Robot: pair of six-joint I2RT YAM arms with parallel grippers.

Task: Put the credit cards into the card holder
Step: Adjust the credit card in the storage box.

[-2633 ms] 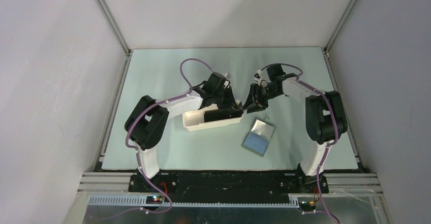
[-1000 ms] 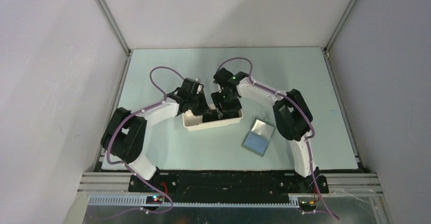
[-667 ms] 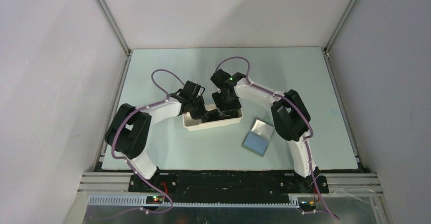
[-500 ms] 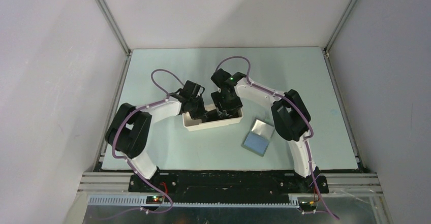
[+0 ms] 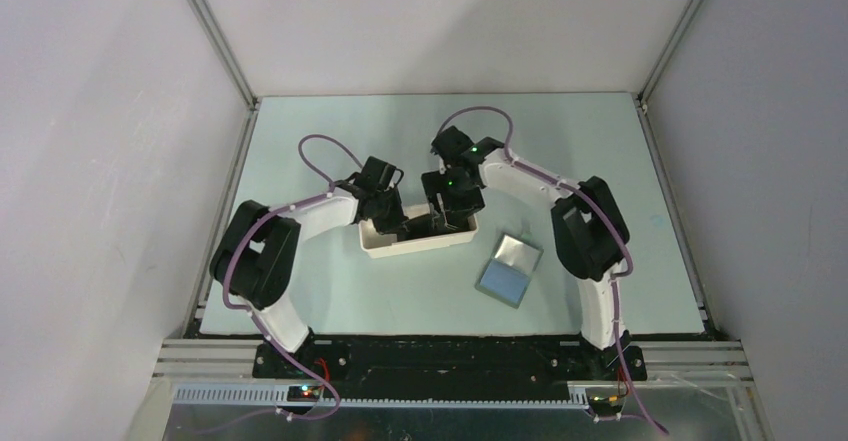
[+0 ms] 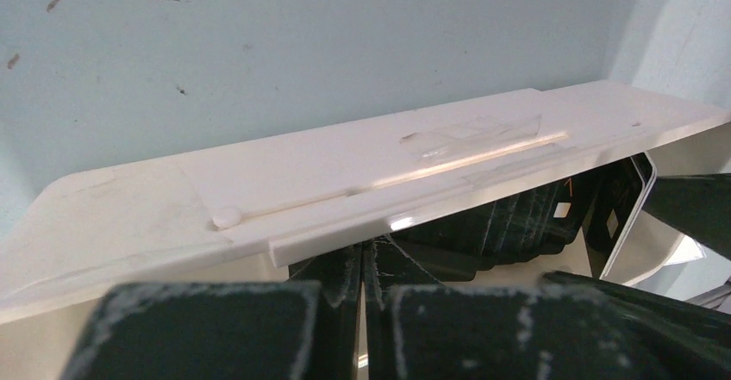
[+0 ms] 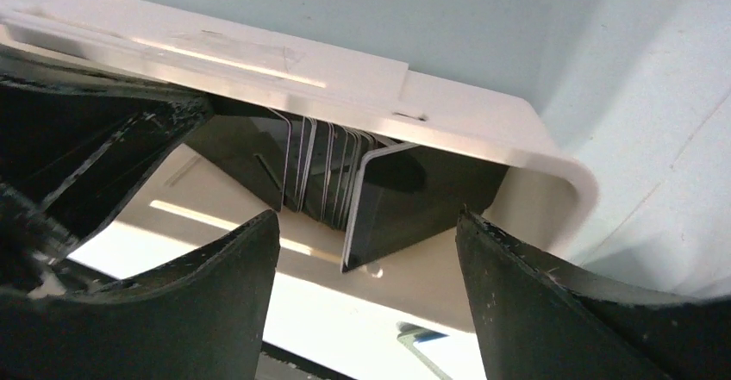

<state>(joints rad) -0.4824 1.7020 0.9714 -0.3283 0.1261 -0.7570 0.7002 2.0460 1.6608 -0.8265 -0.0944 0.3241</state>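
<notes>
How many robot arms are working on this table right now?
2. The left arm reaches into the white tray from the left side, and the right arm reaches into the same tray from the right. No further arm shows in any view.

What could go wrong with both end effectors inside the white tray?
1. The open right end effector faces several credit cards packed on edge; closing could pinch more than one.
2. The shut left end effector sits close beside it in the white tray, so they might collide or drag the tray.
</notes>
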